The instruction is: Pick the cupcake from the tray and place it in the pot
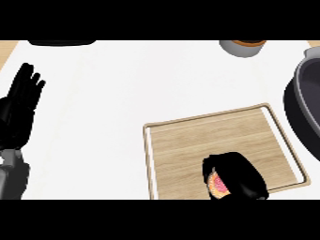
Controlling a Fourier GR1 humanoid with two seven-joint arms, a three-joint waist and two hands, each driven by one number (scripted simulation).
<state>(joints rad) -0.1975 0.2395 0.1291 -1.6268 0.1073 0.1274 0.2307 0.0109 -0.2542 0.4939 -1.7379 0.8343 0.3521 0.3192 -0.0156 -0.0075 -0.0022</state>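
Note:
A wooden tray [217, 136] with a pale raised rim lies on the white counter, right of centre. At its near edge my right hand [240, 176] is curled round the cupcake [218, 184], of which only a pink and orange patch shows between the fingers. The dark grey pot [313, 105] stands at the right edge, partly cut off by the view, its inside dark. My left hand [13, 115] rests open at the far left, fingers pointing up, away from the tray.
A small grey bowl with something brown in it [243, 47] sits at the back, right of centre. A black object [62, 42] shows at the back left edge. Wooden counter strips border the white surface at the left and back right.

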